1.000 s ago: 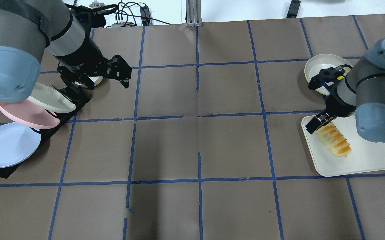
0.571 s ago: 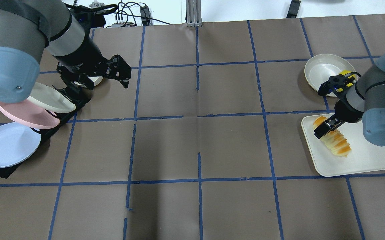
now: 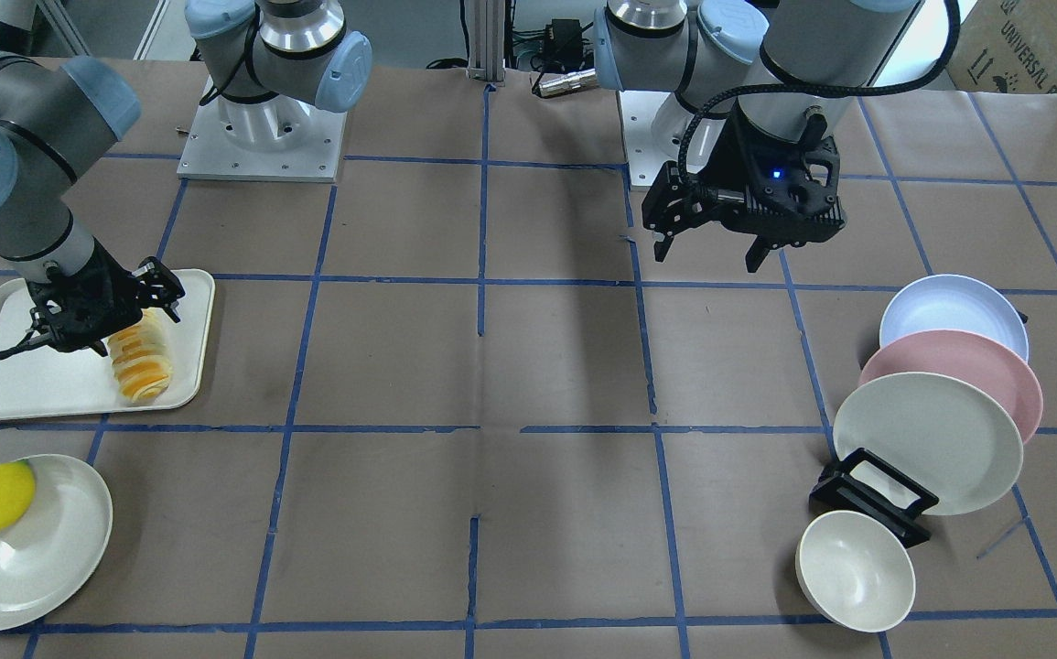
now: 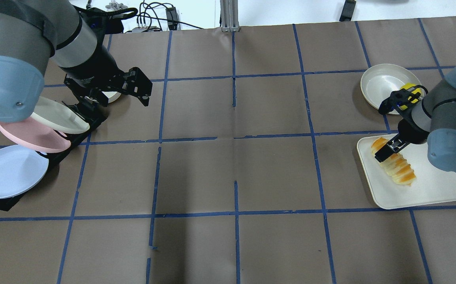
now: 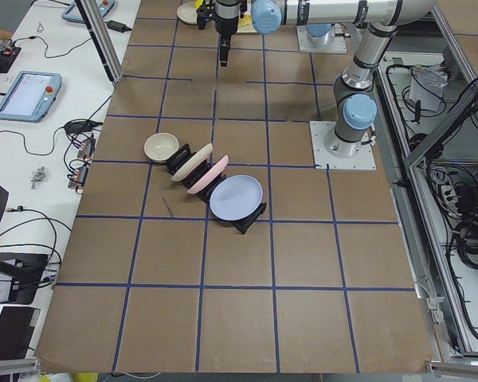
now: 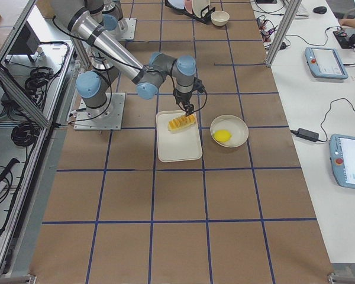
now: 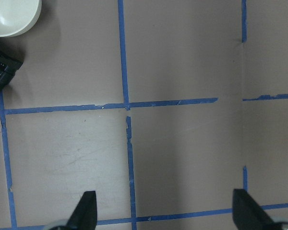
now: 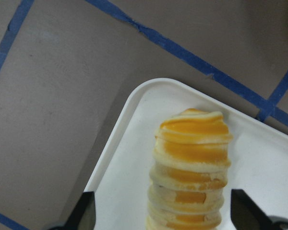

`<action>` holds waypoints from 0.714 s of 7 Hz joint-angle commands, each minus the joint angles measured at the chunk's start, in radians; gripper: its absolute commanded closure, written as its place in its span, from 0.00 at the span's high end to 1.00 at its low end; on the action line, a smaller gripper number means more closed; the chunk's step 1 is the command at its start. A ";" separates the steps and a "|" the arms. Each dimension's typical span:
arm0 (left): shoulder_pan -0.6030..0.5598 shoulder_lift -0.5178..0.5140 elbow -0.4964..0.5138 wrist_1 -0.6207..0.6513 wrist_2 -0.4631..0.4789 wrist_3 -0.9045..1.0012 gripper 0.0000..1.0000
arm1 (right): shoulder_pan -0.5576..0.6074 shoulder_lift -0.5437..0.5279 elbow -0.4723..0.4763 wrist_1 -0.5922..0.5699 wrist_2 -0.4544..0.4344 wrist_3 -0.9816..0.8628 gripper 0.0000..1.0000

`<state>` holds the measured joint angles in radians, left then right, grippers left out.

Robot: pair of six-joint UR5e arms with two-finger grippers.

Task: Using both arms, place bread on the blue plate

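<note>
Surface (image 3: 537, 366): brown covering, marked into squares by blue tape lines (image 3: 482, 428) (ragged in places). Resting directly on it: a cream tray (image 3: 25, 389) and a cream plate (image 3: 52, 558) near each other at one end; a black plate rack (image 3: 871, 494) with a small cream bowl (image 3: 855, 572) just beside it at the other.

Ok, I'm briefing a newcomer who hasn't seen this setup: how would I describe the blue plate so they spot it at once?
On the robot's left stands a black rack holding three tilted plates in a row. The blue plate is the end one nearest the robot, behind the pink plate and cream plate. It is the only pale blue one.
</note>
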<state>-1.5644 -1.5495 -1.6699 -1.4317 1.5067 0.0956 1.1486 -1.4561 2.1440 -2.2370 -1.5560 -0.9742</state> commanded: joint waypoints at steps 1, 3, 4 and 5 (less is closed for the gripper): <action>0.100 0.003 -0.001 -0.010 -0.005 0.116 1.00 | -0.015 0.039 -0.001 -0.051 0.001 -0.008 0.99; 0.098 0.006 0.005 -0.023 -0.011 0.124 1.00 | -0.055 0.089 0.001 -0.081 0.017 -0.011 0.99; 0.113 0.009 -0.002 -0.026 0.000 0.151 1.00 | -0.075 0.118 0.001 -0.087 0.030 -0.038 0.99; 0.138 0.014 -0.001 -0.044 0.015 0.279 1.00 | -0.075 0.118 0.004 -0.093 0.034 -0.040 0.99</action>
<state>-1.4509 -1.5402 -1.6699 -1.4600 1.5072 0.2672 1.0843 -1.3520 2.1452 -2.3206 -1.5313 -1.0032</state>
